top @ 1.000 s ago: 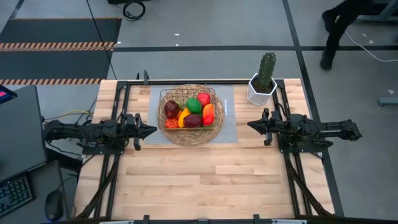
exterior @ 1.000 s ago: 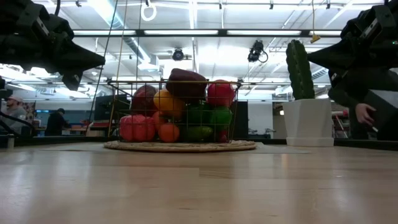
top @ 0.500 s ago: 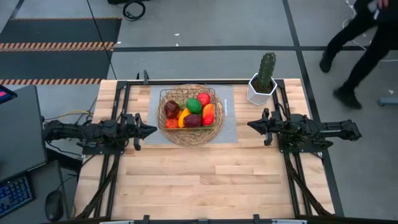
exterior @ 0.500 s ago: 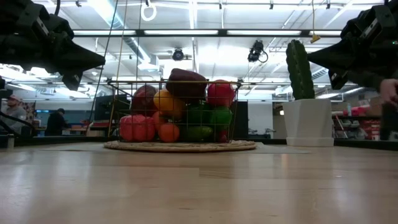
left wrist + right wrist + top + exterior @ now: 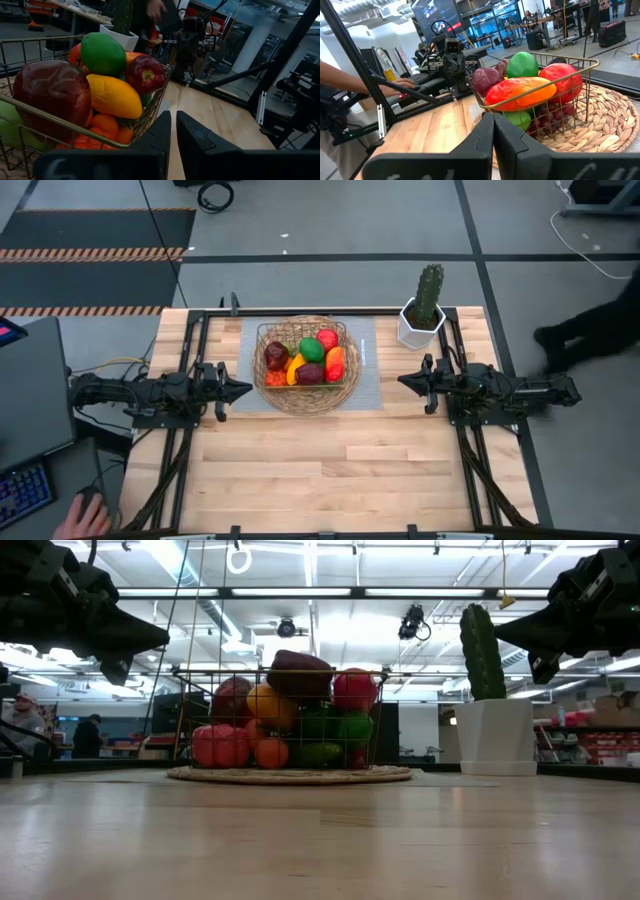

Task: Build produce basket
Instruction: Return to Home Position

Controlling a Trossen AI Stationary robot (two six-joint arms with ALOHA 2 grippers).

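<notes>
Produce [image 5: 308,358] fills the basket [image 5: 300,404], which we judge light, stiff, best held at its rim. Left gripper [image 5: 238,389] at 9 o'clock, right gripper [image 5: 408,381] at 3, both closed, empty.

One basket [image 5: 300,325] carries one pile of produce [image 5: 312,350]. From above seven pieces show: two dark red, two orange-red, one green, one red, one yellow. More lie beneath, too hidden to count. One cactus [image 5: 430,285], one pot [image 5: 412,330], one left tool [image 5: 247,389], one right tool [image 5: 401,380].
</notes>
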